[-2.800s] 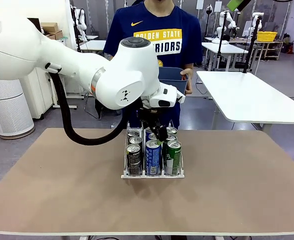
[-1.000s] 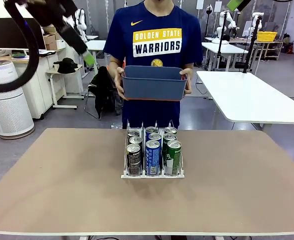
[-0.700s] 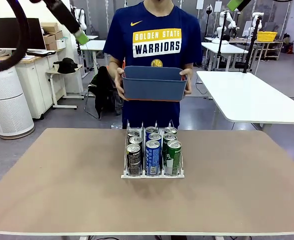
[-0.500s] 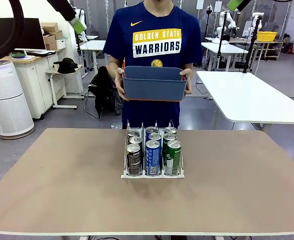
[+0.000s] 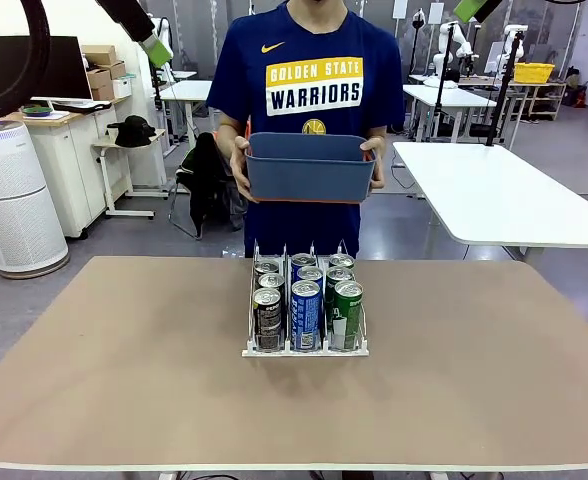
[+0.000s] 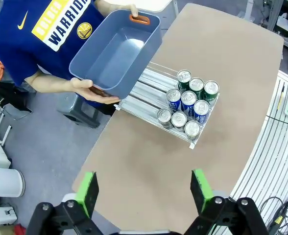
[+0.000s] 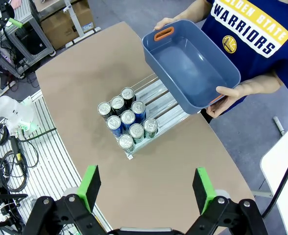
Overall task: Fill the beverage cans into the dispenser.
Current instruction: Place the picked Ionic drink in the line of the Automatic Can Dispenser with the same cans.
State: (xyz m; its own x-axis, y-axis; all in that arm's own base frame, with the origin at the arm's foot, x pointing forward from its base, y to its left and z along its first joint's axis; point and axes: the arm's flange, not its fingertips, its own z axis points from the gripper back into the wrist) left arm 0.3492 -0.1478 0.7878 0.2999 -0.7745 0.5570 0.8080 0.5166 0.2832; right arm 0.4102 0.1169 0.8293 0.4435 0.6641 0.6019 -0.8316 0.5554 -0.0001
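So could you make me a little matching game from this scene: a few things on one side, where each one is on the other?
Things:
1. green can at the front
2. blue tub
3. dispenser
4. left gripper

Places:
A. in the person's hands
B. high above the table, open
C. in the dispenser's right lane
D. standing on the table

Pairs: 1-C, 2-A, 3-D, 4-B

The front camera looks level across the tabletop (image 5: 124,380) at the person's torso from the robot's side, while both wrist cameras hang high overhead looking steeply down from opposite sides, all three sharing the dispenser (image 5: 305,348) (image 6: 149,93) (image 7: 156,100) and the tub (image 5: 307,167) (image 6: 115,54) (image 7: 190,68).
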